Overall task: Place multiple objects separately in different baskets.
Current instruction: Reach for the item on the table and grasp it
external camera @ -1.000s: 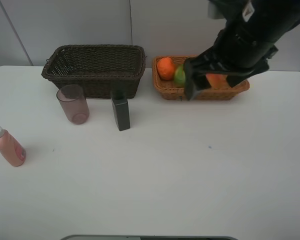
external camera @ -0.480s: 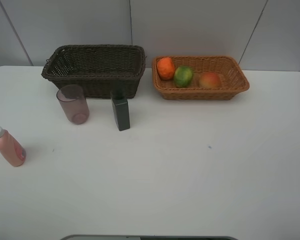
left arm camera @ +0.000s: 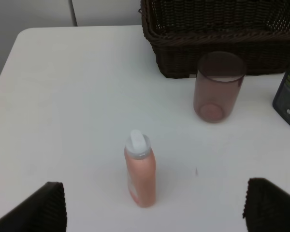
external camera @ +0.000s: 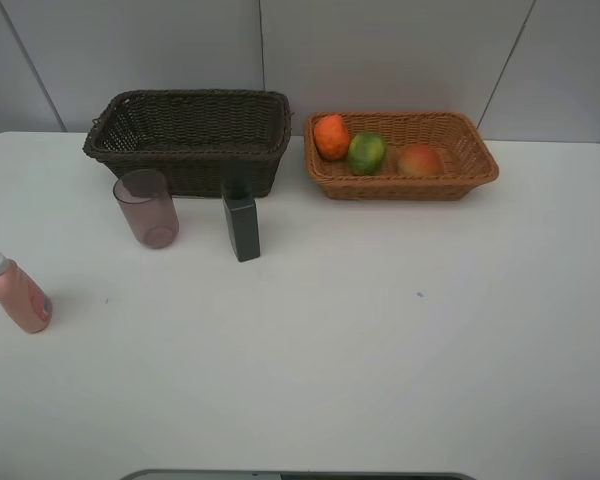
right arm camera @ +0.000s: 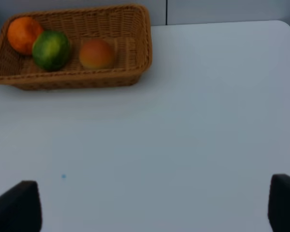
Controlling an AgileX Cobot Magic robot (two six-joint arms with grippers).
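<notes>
White table holds a tan basket with three fruits inside; our left gripper and right gripper spread wide, holding nothing.

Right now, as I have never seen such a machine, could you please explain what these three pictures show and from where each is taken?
This is a robot with two arms, each ending in a gripper. One picture comes from a camera mounted high, looking down on the white table. The other two come from cameras on the wrists: the dark shapes at their edges are the left gripper and the right gripper, both open, holding nothing. The tan basket holds an orange, a green fruit and a peach. Before the dark basket stand a tumbler and a dark green bottle; a pink bottle is farther left.
</notes>
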